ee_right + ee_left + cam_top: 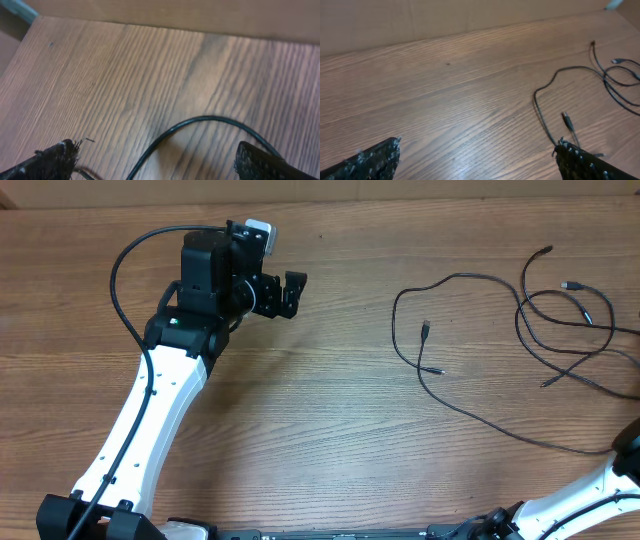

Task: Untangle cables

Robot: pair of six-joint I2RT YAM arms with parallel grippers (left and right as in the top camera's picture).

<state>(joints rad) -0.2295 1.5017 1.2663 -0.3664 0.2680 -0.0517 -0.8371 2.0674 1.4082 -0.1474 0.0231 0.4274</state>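
DESK-TOP STANDOFF: The left gripper [296, 292] hovers over bare wood, its dark jaws spread wide with nothing between them. It is well apart from the cables [540, 320], which lie across the desk [330, 410] from it. The right gripper [156, 146] hangs over an edge of those cables, jaws likewise wide apart and empty. In its wrist view a black cord [210, 120] arcs over the wood between the two jaw tips, lying flat and ungripped.

From overhead, the cables form a loose sprawl of thin black cords, with overlapping loops crossing at the middle. A long strand [480, 415] trails out of the sprawl toward the right arm [585, 490]. A wide open curve [405, 305] marks the side of the cables nearest the left gripper. Small plug ends sit at the fringes, among them a silvery-tipped plug [571, 284] and a dark plug [427, 330] inside that curve.

The left wrist view takes in the near side of the cables, with the curve and a plug on the wood ahead. The white left arm [150, 400] stretches away from the cables. A pale board [470, 17] backs the desk beyond them.
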